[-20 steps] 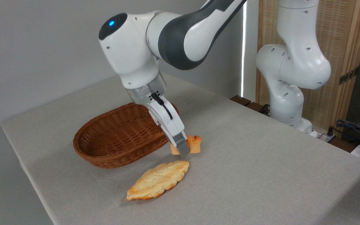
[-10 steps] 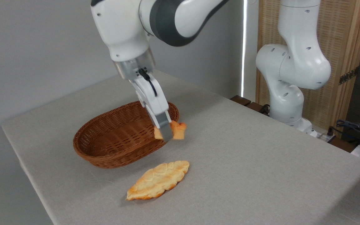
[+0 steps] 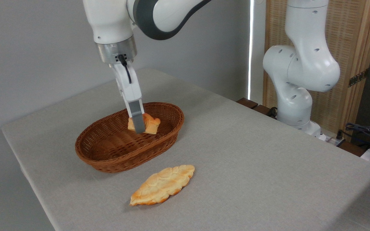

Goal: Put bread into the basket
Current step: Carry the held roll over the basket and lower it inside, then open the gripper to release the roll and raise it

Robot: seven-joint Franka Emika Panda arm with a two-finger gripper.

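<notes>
grey cloth covers the table (image 3: 252,154) we look across, with a plain grey wall behind it and a slatted wooden screen (image 3: 361,64) at the 2 o'clock corner of the view. we see the arm (image 3: 159,16) reach in from the top and hang its gripper (image 3: 139,126) straight down over the basket (image 3: 108,157), which sits at about 9 o'clock from the table's middle. the gripper is clamped on the bread (image 3: 151,124): we see the near grey finger (image 3: 137,119) pressed flat against the bun's front face, while the far finger is hidden behind it. the bread sticks out from that finger toward 3 o'clock, with a smaller bit showing toward 9 o'clock, so the finger crosses it left of its middle. we see the bun inside the outline of the basket, toward its 1 o'clock end, below the far rim as the camera sees it; whether it touches the woven floor we cannot tell. on the cloth at 5 o'clock from the basket, apart from it, lies the flat leaf-shaped bread (image 3: 162,185). at 3 o'clock of the view stands the arm's white base column (image 3: 297,80), with cables (image 3: 365,131) past the table edge.
</notes>
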